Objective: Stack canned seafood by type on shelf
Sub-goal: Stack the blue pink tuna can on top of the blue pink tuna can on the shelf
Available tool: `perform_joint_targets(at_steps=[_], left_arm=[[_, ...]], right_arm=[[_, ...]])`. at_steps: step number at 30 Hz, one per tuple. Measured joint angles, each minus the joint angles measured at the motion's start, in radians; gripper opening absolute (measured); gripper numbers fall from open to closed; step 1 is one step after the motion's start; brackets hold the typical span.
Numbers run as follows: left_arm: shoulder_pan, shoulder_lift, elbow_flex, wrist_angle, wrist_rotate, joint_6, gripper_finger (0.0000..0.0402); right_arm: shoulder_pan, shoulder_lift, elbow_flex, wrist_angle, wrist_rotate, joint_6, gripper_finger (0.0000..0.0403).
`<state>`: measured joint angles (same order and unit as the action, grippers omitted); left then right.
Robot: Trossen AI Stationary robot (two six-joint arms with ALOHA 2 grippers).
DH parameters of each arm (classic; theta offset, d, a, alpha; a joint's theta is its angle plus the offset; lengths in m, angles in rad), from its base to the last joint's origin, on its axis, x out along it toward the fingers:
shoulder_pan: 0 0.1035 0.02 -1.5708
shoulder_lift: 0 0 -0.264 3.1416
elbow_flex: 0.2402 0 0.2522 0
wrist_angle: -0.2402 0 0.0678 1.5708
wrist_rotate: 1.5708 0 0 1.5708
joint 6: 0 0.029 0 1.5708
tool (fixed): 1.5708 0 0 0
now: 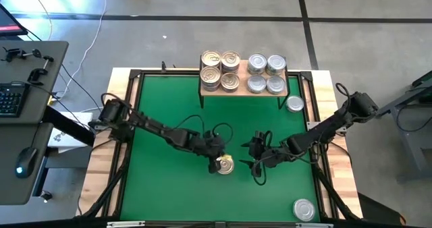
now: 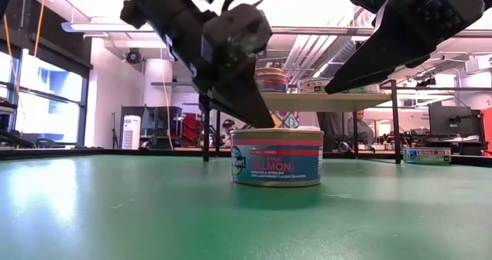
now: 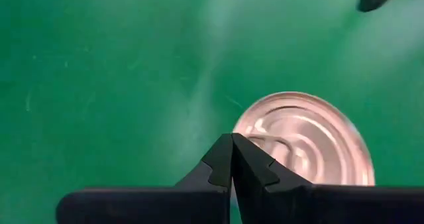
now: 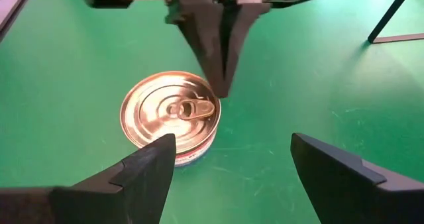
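Note:
A gold-lidded tin [image 1: 224, 164] with a blue and pink salmon label [image 2: 277, 161] stands upright on the green mat [image 1: 169, 187], mid-table. My left gripper [image 4: 222, 91] is shut, and its tips slant down to the tin's far rim. My right gripper [image 4: 232, 151] is open just right of the tin, its fingers spread toward it and apart from it. The shelf [image 1: 241, 71] at the far edge carries gold-lidded tins [image 1: 220, 69] on its left half and silver-lidded tins [image 1: 266, 73] on its right half. My left gripper's shut fingertips [image 3: 232, 141] stand at the far rim of the tin's lid [image 4: 211, 95], coming slantwise from above and from the table's left. I cannot tell whether they touch the rim. The tin sits flat on the mat.
One silver-lidded tin [image 1: 294, 104] stands on the mat below the shelf's right end, and another [image 1: 304, 209] near the front right corner. The shelf's black legs [image 2: 396, 121] reach down to the mat. Open mat lies to the left and front.

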<state>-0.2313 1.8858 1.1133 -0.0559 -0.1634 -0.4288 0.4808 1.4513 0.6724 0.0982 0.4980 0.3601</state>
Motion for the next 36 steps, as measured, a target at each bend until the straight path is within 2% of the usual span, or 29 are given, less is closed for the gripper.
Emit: perform_joint_targets(at_steps=[6,11,14,21,32,36], left_arm=[[0.030,0.001,-0.049,-0.008,0.033,0.009,0.0000],[0.032,-0.009,-0.058,-0.027,-0.003,0.014,0.0000],[0.027,-0.030,-0.056,0.016,-0.006,0.016,0.0000],[0.024,-0.023,-0.057,0.080,0.113,0.039,0.0000],[0.032,0.035,-0.051,0.104,0.129,0.040,0.0000],[0.044,0.043,-0.051,0.096,0.130,0.049,0.0000]], right_arm=[[0.000,0.000,0.000,-0.001,0.000,0.000,0.0293],[0.000,0.000,0.000,-0.002,0.000,0.001,0.0293],[0.000,0.000,0.000,-0.002,0.000,0.004,0.0293],[0.000,0.000,0.000,0.004,0.000,0.005,0.0293],[-0.003,0.005,0.000,0.026,0.007,0.026,0.0293],[-0.010,0.038,0.000,0.021,-0.077,-0.038,0.0293]])
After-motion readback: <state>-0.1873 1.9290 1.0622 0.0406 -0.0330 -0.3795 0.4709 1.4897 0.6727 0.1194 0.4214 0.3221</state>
